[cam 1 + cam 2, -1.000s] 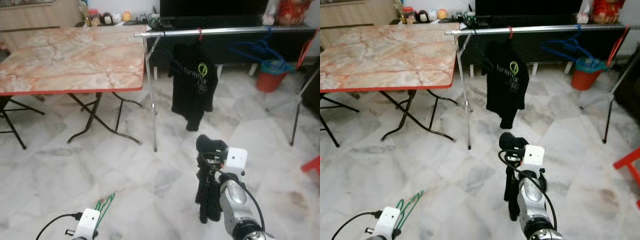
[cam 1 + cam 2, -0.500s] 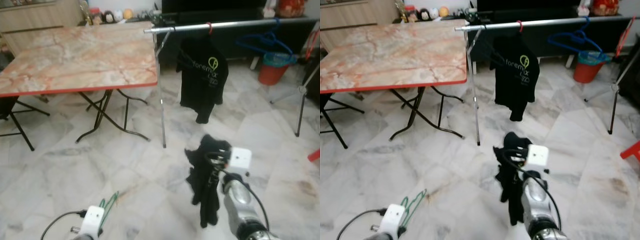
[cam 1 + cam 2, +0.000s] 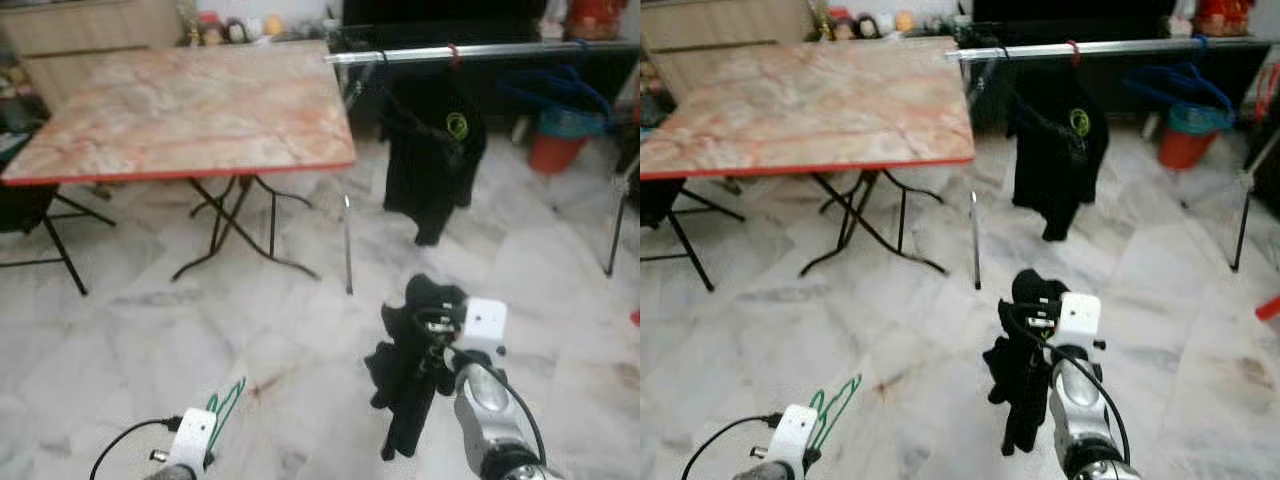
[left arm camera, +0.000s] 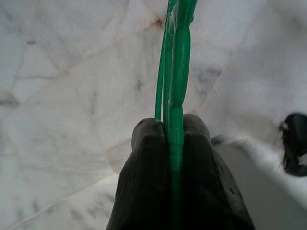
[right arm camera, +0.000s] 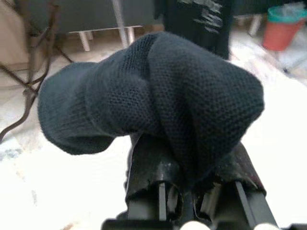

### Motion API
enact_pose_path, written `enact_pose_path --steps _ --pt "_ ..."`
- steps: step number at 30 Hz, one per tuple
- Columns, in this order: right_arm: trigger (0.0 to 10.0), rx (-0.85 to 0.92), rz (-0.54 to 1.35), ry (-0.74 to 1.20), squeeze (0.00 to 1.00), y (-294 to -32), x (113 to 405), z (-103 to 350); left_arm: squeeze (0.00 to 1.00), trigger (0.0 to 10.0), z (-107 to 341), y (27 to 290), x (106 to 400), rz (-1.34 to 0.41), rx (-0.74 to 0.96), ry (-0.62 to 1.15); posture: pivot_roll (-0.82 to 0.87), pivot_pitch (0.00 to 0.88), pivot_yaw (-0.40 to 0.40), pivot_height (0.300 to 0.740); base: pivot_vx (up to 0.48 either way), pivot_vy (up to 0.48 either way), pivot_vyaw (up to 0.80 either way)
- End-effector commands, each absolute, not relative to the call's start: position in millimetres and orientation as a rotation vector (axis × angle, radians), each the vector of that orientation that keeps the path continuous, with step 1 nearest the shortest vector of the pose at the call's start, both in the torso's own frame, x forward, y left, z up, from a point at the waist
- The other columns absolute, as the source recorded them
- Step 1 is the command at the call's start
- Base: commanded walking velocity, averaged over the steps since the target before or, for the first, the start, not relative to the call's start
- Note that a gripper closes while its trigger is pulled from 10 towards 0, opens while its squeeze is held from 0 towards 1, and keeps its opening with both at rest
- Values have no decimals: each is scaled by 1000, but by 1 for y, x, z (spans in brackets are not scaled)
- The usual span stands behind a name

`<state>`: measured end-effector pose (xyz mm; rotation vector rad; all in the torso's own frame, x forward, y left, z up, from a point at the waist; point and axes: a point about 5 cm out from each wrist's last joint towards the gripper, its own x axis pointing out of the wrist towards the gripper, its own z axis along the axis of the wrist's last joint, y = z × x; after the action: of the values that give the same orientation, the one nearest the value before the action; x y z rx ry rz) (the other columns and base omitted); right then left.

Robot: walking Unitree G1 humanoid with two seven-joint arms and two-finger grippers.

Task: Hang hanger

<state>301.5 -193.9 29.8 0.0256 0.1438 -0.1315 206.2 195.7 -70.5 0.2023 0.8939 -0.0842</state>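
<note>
Low over marble floor (image 3: 120, 350), left gripper (image 4: 173, 132) at near left, fingers pinched tight on green hanger (image 4: 175, 62), hanger wire poking forward and up. Right gripper (image 5: 192, 191) raised mid-frame, arm pointing ahead; black garment (image 3: 415, 365) bunched over its fingers and dangling below, fingers closed on cloth. Ahead, clothes rail (image 3: 480, 52) runs along far right, black shirt (image 3: 435, 150) and blue hanger (image 3: 1185, 85) hanging on it. Folding table (image 3: 190, 110) at left, its right edge beside rail post. Open floor between grippers and rail.
</note>
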Motion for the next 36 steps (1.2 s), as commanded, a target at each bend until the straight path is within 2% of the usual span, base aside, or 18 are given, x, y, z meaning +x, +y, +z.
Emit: enact_pose_path --steps 1,11,17,36 --pt "10000 47 -105 103 0 -183 308 38 0 10000 -72 205 202 -68 222 915 -100 0 18 740 0 307 0" --pt "10000 56 -109 102 0 -183 308 37 0 10000 -72 203 202 -78 223 909 -105 0 20 740 0 303 0" --pt "10000 29 -81 102 0 -178 307 37 0 10000 -72 216 195 -68 229 919 -102 0 17 740 0 304 0" --pt "10000 58 -97 98 0 -178 307 36 0 10000 -78 211 187 -65 188 935 -108 0 24 740 0 0 0"
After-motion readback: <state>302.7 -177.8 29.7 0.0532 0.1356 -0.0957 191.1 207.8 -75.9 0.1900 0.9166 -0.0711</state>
